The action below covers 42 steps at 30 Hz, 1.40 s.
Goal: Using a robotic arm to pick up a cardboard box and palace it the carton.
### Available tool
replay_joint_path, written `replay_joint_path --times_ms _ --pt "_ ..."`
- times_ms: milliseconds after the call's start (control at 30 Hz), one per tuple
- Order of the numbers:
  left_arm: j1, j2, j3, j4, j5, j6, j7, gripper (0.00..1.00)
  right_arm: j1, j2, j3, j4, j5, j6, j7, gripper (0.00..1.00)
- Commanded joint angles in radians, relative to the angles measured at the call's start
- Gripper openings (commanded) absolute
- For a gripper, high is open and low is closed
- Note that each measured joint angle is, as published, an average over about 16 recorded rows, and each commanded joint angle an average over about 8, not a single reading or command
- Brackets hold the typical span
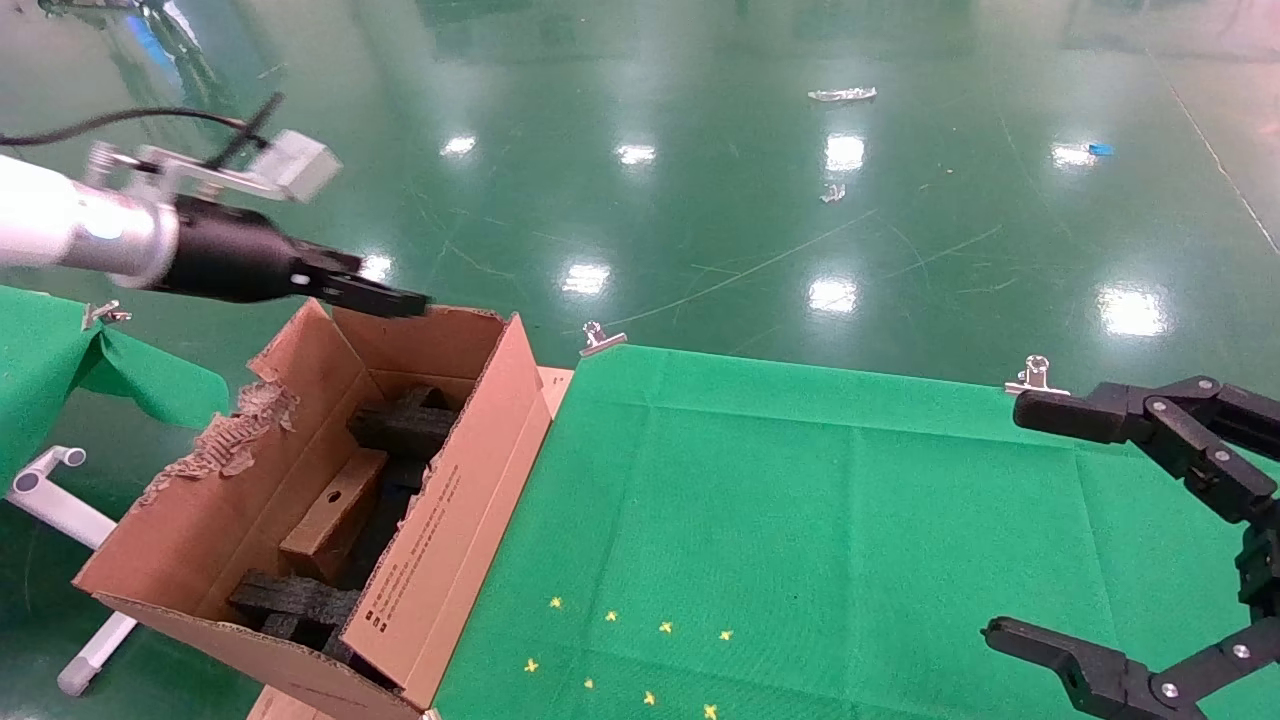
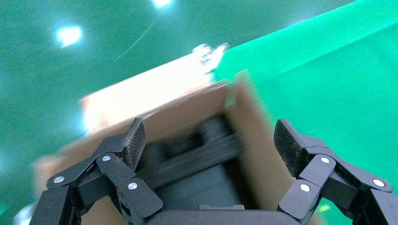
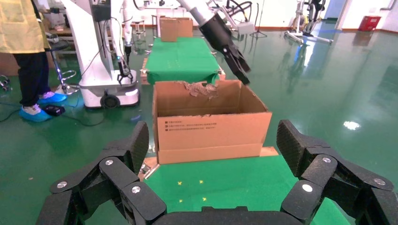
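The carton [image 1: 300, 500] is holding the cardboard box [image 1: 335, 515] leaning among black foam blocks [image 1: 400, 425]; the left gripper [image 1: 385, 295] is hovering above its far rim, fingers apart and empty, beside the green-clothed table [image 1: 800, 520] on a glossy green floor [image 1: 700, 150], while the right gripper [image 1: 1010, 520] is sitting open over the cloth

Small black print on carton [image 1: 420, 560] side flap, also visible on its outer wall in right wrist view [image 3: 190, 125] — too small to read. No other text, labels or numbers legible.
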Motion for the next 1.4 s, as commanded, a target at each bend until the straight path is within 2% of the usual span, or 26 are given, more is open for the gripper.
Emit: replay_joint_path --times_ms 33,1400 --pt "0.035 -0.006 -0.046 -0.04 -0.011 0.012 0.01 1.0 0.0 0.0 0.0 0.0 0.0 0.0 0.0 1.0" --pt "0.74 -0.125 -0.986 -0.857 -0.246 0.256 0.21 1.0 0.001 0.001 -0.002 0.0 0.001 0.001 -0.001 1.0"
